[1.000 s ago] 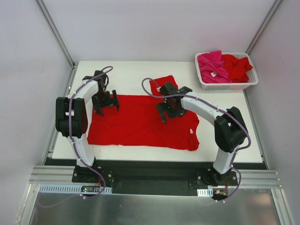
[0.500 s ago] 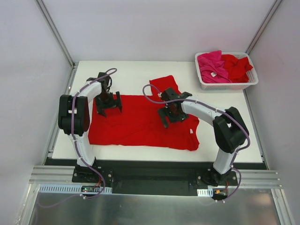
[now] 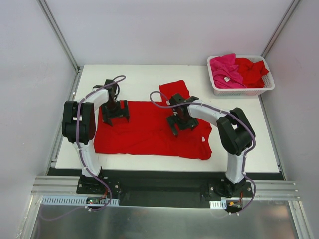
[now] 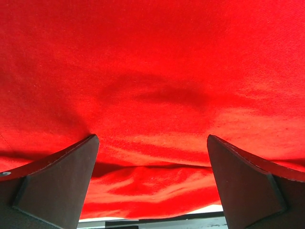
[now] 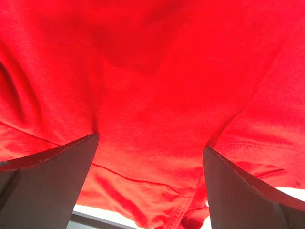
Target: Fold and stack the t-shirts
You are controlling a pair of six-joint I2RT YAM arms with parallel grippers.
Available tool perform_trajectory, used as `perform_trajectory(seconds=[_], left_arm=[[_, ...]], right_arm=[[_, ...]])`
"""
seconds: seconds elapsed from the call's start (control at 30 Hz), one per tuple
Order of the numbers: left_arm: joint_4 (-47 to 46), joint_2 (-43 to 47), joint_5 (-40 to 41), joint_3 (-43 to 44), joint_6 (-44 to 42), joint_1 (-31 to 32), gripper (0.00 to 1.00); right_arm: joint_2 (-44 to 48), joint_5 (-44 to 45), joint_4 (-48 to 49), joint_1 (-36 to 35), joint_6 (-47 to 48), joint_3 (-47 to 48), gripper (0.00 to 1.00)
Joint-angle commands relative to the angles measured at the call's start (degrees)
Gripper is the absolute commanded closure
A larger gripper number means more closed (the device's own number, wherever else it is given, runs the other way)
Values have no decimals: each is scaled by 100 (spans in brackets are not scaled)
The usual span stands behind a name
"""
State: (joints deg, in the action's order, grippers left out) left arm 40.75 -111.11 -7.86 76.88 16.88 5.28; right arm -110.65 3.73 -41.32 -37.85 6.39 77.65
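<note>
A red t-shirt [image 3: 149, 132] lies spread flat on the white table [image 3: 249, 149], one sleeve pointing to the far side; the left gripper [image 3: 115, 113] is low over its far left part, jaws wide apart, holding nothing; the right gripper [image 3: 180, 122] is low near that sleeve, jaws also wide apart and empty; a magenta t-shirt [image 3: 224, 67] and crumpled red cloth [image 3: 251, 69] lie in the white basket [image 3: 239, 91] at the far right corner.

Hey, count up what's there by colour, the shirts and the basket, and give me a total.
Red t-shirts: 2, the spread red t-shirt and the red bundle in the basket, which may hide more.
Pink t-shirt: 1.
White basket: 1.
Total: 4.
</note>
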Motion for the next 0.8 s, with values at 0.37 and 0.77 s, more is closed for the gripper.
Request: perform_trajectory(seconds=[0.37, 0.77], left_arm=[[-85, 686, 162, -261, -177, -203, 1], [73, 2760, -163, -1922, 307, 79, 0]], right_arm=[[948, 182, -903, 234, -24, 49, 4], [2179, -30, -544, -513, -928, -1777, 4]])
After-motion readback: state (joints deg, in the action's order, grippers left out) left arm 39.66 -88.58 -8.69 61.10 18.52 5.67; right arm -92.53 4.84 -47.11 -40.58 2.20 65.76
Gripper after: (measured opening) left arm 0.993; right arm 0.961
